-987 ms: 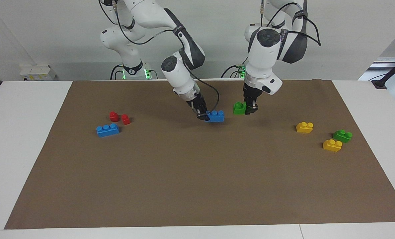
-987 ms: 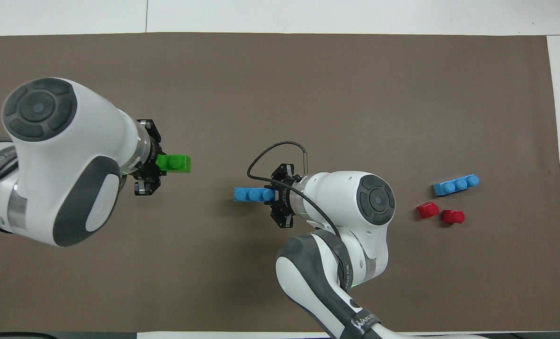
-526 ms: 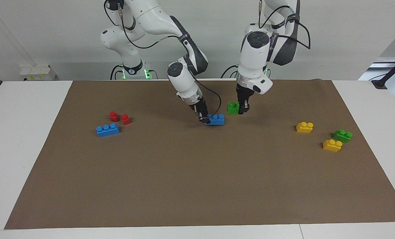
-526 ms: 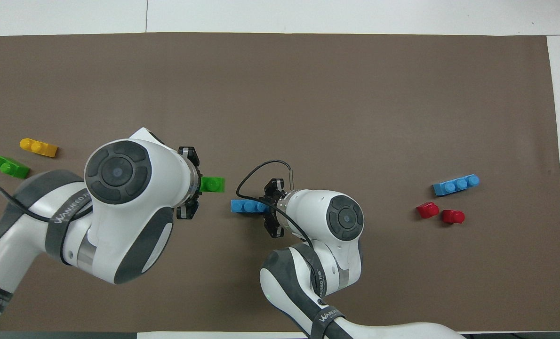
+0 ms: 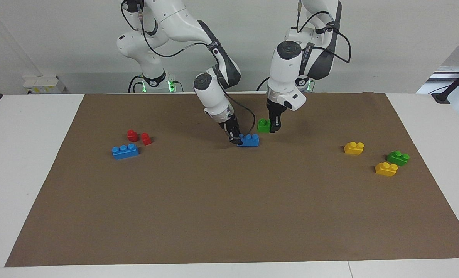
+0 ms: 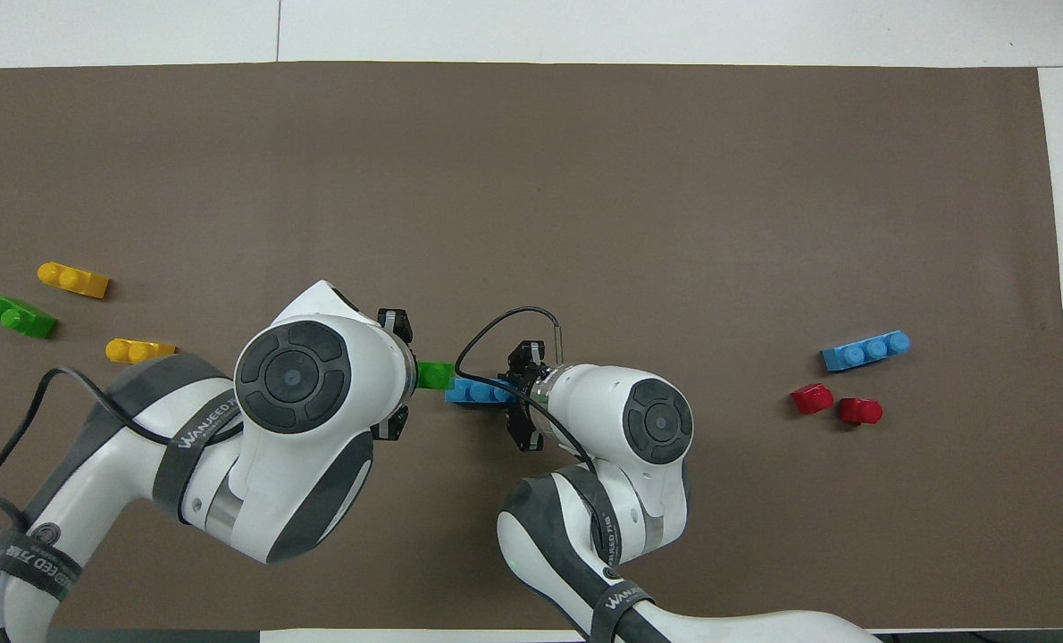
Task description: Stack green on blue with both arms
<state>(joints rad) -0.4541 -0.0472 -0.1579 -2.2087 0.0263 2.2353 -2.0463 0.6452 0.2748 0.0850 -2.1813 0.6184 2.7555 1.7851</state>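
You are bringing the two bricks together, the stacking step proper. Nearest the robots, the left claw is clamped on the green brick, carrying it in the air at about one o'clock of the blue brick. The right claw is clamped on the blue brick's end, low at the brown mat on the worktop. Next you are needing to centre green over blue's studs, level it, then press down.

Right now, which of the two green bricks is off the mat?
The green brick held in the left gripper, over mid-mat beside the held blue brick. The other green brick lies by the yellow bricks.
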